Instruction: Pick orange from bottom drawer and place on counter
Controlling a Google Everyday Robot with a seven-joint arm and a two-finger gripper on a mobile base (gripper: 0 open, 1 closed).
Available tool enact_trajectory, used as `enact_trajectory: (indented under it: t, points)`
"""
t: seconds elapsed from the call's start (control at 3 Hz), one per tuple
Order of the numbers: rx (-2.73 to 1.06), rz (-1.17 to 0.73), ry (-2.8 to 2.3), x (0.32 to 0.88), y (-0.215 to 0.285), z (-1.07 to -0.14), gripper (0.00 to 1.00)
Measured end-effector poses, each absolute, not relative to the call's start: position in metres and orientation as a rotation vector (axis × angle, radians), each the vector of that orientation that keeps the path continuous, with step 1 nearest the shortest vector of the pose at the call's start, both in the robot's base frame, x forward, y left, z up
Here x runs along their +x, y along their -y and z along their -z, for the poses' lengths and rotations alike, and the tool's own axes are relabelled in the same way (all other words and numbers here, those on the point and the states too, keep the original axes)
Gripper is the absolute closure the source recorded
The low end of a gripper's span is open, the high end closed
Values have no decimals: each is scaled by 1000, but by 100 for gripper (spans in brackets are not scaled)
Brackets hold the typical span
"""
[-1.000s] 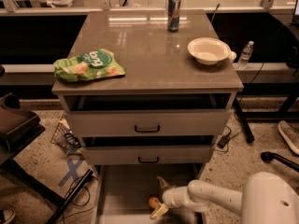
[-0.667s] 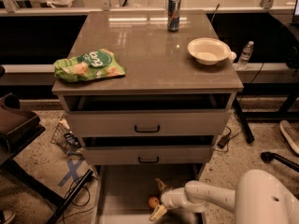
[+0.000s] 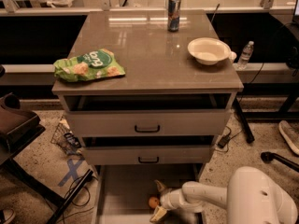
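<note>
The orange [image 3: 153,202] is a small round fruit lying on the pale floor of the pulled-out bottom drawer [image 3: 122,188], near its middle. My gripper [image 3: 158,200] reaches in from the right on a white arm, low in the drawer. Its fingers are spread, one finger [image 3: 160,186] behind the orange and the other [image 3: 158,214] in front, so the orange sits between them on the drawer floor. The glossy grey-brown counter [image 3: 149,59] is the cabinet top above.
On the counter lie a green snack bag [image 3: 88,65] at the left, a cream bowl [image 3: 208,50] at the right and a can [image 3: 174,13] at the back. Two grey-fronted drawers with black handles [image 3: 147,129] stand partly open above the bottom drawer. A dark chair [image 3: 16,125] is at left.
The arm and gripper have moved slightly down in the drawer, closing on the orange's position. The orange has not moved.
</note>
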State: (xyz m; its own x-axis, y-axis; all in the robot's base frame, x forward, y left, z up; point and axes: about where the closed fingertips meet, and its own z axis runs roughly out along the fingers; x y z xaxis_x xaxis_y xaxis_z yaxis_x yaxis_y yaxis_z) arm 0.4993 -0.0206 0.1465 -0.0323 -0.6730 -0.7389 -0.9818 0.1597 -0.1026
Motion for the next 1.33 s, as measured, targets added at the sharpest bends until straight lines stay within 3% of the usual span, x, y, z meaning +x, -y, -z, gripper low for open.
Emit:
enact_trajectory:
  t: [0.67, 1.0, 1.33]
  points:
    - [-1619, -613, -1758, 497, 7, -131, 40]
    - [-1601, -620, -1762, 497, 2, -126, 64]
    - [-1601, -626, -1761, 495, 0, -125, 95]
